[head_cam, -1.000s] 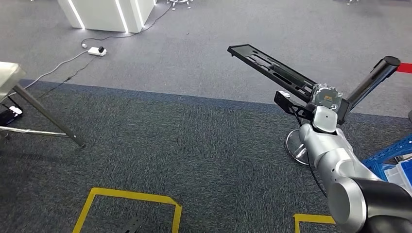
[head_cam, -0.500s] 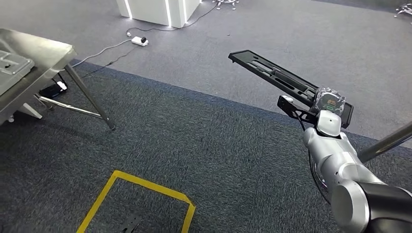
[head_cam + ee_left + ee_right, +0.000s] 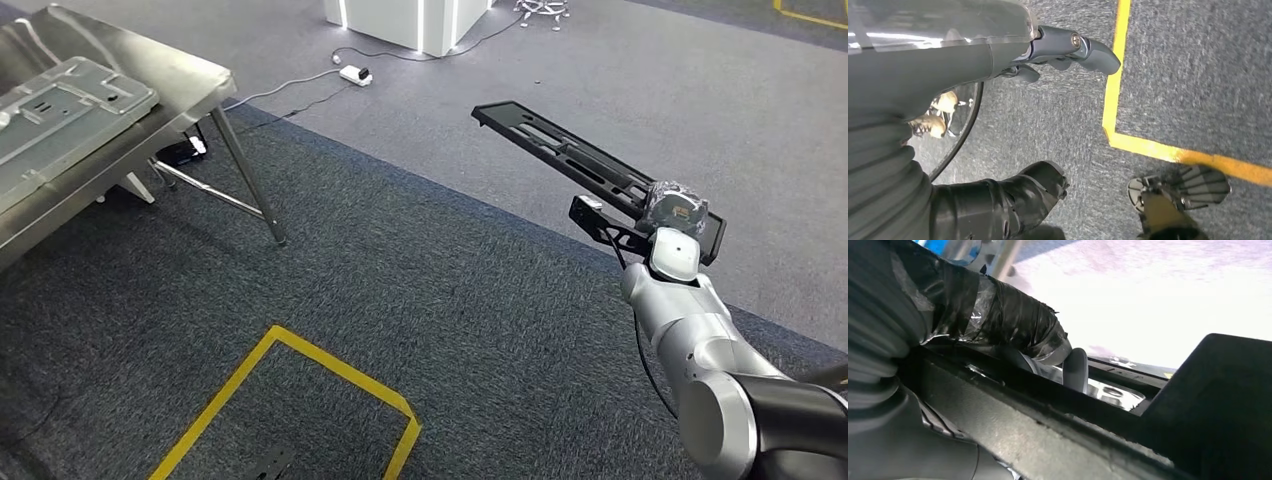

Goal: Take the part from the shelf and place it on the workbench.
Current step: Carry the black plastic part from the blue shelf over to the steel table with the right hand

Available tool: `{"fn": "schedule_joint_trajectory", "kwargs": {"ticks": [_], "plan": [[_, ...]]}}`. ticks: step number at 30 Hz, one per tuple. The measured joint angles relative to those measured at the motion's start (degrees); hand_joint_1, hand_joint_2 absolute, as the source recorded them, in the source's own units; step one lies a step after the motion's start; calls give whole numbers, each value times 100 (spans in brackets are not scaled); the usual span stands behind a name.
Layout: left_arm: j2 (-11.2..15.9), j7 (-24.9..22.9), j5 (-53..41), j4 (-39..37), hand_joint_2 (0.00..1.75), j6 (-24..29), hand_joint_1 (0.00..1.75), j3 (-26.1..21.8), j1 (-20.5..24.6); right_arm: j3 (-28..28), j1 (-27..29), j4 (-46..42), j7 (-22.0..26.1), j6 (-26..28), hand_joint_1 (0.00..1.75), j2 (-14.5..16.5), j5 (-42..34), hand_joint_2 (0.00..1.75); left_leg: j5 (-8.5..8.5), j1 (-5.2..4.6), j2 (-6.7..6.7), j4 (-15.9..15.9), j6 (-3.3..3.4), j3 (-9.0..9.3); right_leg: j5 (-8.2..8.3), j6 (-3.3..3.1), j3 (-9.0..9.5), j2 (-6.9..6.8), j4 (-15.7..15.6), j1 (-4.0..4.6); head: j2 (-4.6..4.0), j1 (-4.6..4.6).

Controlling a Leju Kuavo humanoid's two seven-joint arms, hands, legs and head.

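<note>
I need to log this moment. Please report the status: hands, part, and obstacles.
Right hand holds black part over carpet. Left hand holds nothing, fingers apart. Workbench ahead to the left, a grey panel on it.

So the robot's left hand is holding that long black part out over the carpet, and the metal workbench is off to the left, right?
Not quite: it is the right hand that holds the long black part out over the carpet, as the head view shows. The left hand hangs well above the floor, holding nothing. The metal workbench is indeed off to the left.
</note>
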State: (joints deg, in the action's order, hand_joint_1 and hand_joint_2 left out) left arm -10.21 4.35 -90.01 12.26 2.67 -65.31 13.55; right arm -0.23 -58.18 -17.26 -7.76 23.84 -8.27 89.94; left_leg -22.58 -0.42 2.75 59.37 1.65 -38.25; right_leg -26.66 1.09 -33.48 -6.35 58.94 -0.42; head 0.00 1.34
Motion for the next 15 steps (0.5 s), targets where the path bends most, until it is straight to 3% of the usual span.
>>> {"fn": "schedule_joint_trajectory", "kwargs": {"ticks": [2,4,6,8,9,10,12,13,15], "plan": [[4,1,0,0,175,6,0,-3,-10,-1,2,-3,3,7,175,9,1,175,16,9,-149,-44,73,27,-51,69,42,-19,7,-26,0,-3],[7,3,0,0,175,14,0,-6,-6,-2,7,-7,4,12,175,7,2,175,39,38,-273,-97,149,70,-254,107,-72,260,303,-65,0,-8],[7,7,0,0,175,15,0,-8,9,-7,23,-7,1,21,175,-10,2,175,41,38,-398,-105,193,79,-588,107,-443,558,1030,-79,0,-10],[7,10,1,0,175,16,0,-12,8,-19,67,-6,-8,27,175,-21,2,175,35,26,-555,-92,205,81,-713,104,-793,631,1607,-75,0,-11],[7,11,1,0,175,17,0,-14,1,-26,91,-5,-12,27,175,-22,2,175,32,22,-637,-80,206,81,-612,95,-842,644,1607,-75,0,-11],[6,11,1,0,175,18,0,-16,-3,-33,108,-6,-13,28,175,-24,2,175,28,22,-717,-64,201,82,-411,80,-776,666,1372,-76,0,-11],[-1,17,1,0,175,22,0,-17,-4,-49,114,-9,-9,30,175,-27,2,175,10,19,-864,-22,173,68,3,42,-470,874,597,-88,0,-9],[-4,21,0,0,175,26,0,-19,-1,-55,111,-11,-6,31,175,-32,2,175,4,27,-932,-1,149,48,107,33,-339,988,300,-91,0,-10],[-8,29,0,0,175,39,0,-24,-4,-64,110,-13,-5,31,175,-37,2,175,15,56,-1069,8,82,2,111,25,-230,1084,83,-76,0,-13]]}}
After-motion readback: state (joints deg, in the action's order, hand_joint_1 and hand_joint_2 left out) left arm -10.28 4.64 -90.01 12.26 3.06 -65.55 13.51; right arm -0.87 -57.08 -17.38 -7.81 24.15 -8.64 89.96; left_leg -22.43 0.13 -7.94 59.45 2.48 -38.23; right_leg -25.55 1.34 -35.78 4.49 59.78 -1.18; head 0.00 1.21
